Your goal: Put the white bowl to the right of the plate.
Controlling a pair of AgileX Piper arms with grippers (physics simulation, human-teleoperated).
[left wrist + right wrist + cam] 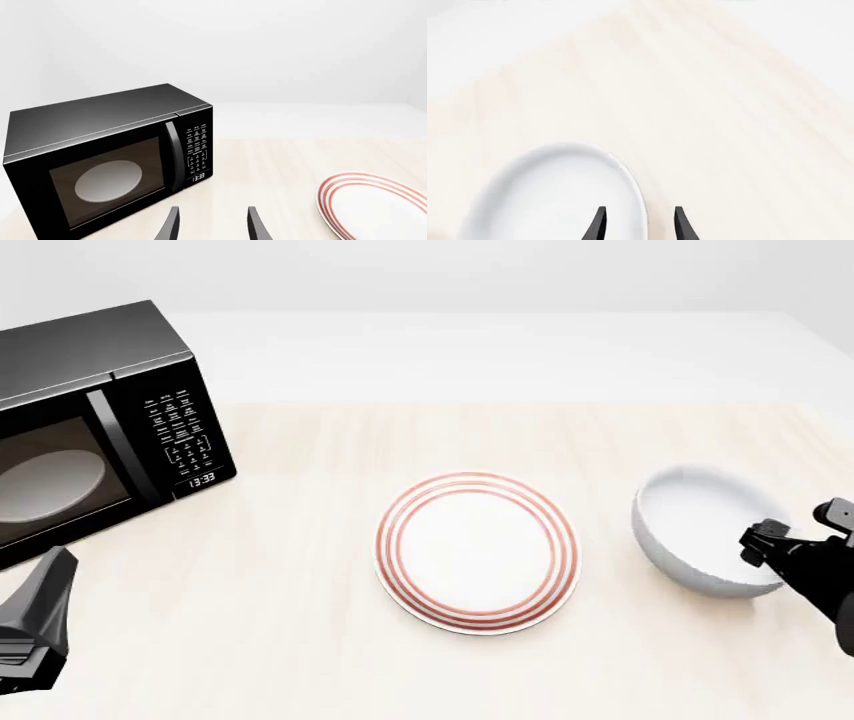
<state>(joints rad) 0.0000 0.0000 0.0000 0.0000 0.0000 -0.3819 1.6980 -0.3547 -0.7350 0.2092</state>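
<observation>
The bowl (705, 528) sat on the table (400, 440) right of the plate (479, 552), near but apart, so placement looked done. Right gripper (638, 222) straddled the bowl's rim, fingers spread, apparently released; only retreat left. Left gripper (211, 225) idle, fingers apart, near the microwave (107, 160).

Both arms are rendered in matt black with no cables or markings to be made out. In the front view the left gripper (38, 615) shows as a dark, faceted wedge that tapers to a narrow tip, with greyer highlights along its edges. The right gripper (787, 545) is a blocky black housing with small squared lugs and a lighter grey edge near its front. In each wrist view two slim black fingers (172, 225) rise like thin curved blades, pointed at the tips and broader toward the base; the right arm's fingers (680, 225) look the same.
</observation>
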